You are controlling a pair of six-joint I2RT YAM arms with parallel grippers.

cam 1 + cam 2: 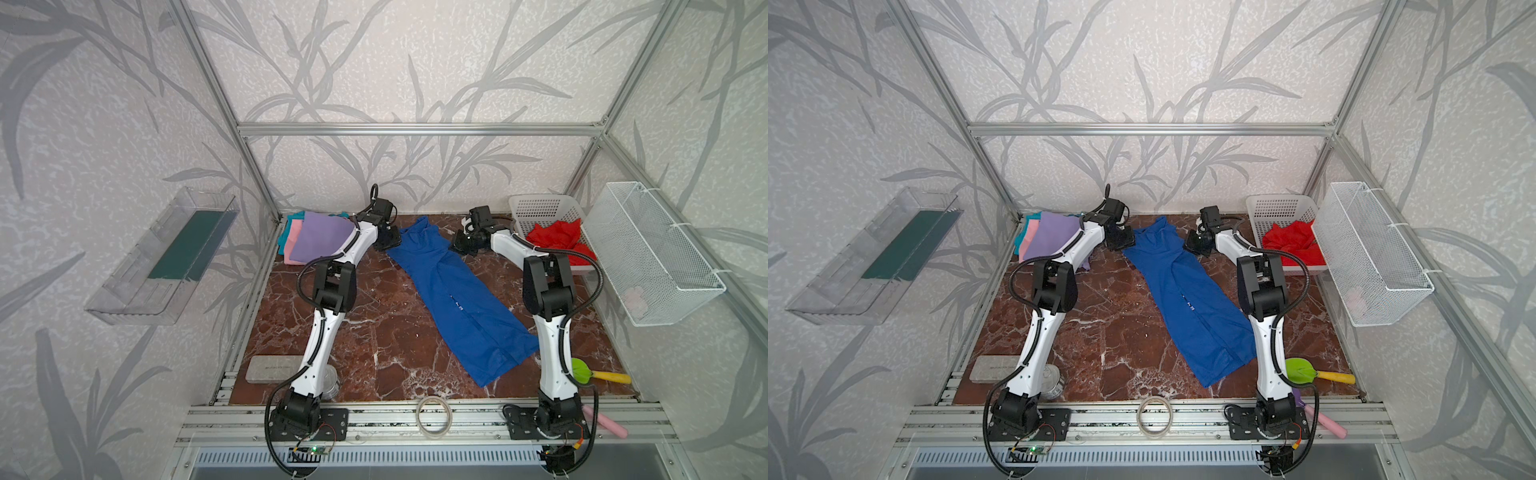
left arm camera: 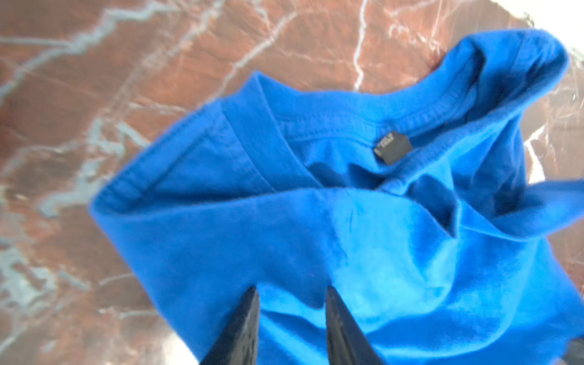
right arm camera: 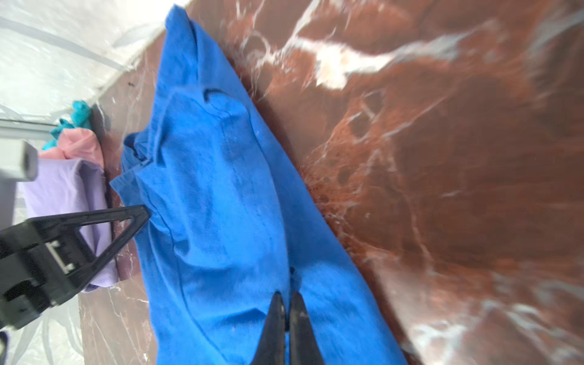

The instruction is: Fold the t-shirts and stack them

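A royal blue t-shirt (image 1: 453, 299) (image 1: 1187, 303) lies folded into a long narrow strip running diagonally across the marble table, collar at the far end. My left gripper (image 1: 388, 241) (image 2: 291, 289) hovers open at the collar end, blue cloth (image 2: 316, 221) under its parted fingers. My right gripper (image 1: 461, 245) (image 3: 287, 294) is shut, pinching the blue cloth (image 3: 221, 189) at the shirt's other far edge. Folded lavender (image 1: 320, 239), pink (image 1: 293, 237) and teal (image 1: 297, 216) t-shirts are stacked at the far left. A crumpled red t-shirt (image 1: 559, 239) sits in the white basket (image 1: 540, 208).
A wire basket (image 1: 652, 253) hangs on the right wall and a clear tray (image 1: 166, 257) on the left wall. Near the front lie a tape roll (image 1: 434, 415), a grey case (image 1: 272, 368), a green and yellow tool (image 1: 594, 374) and a pink stick (image 1: 604, 422).
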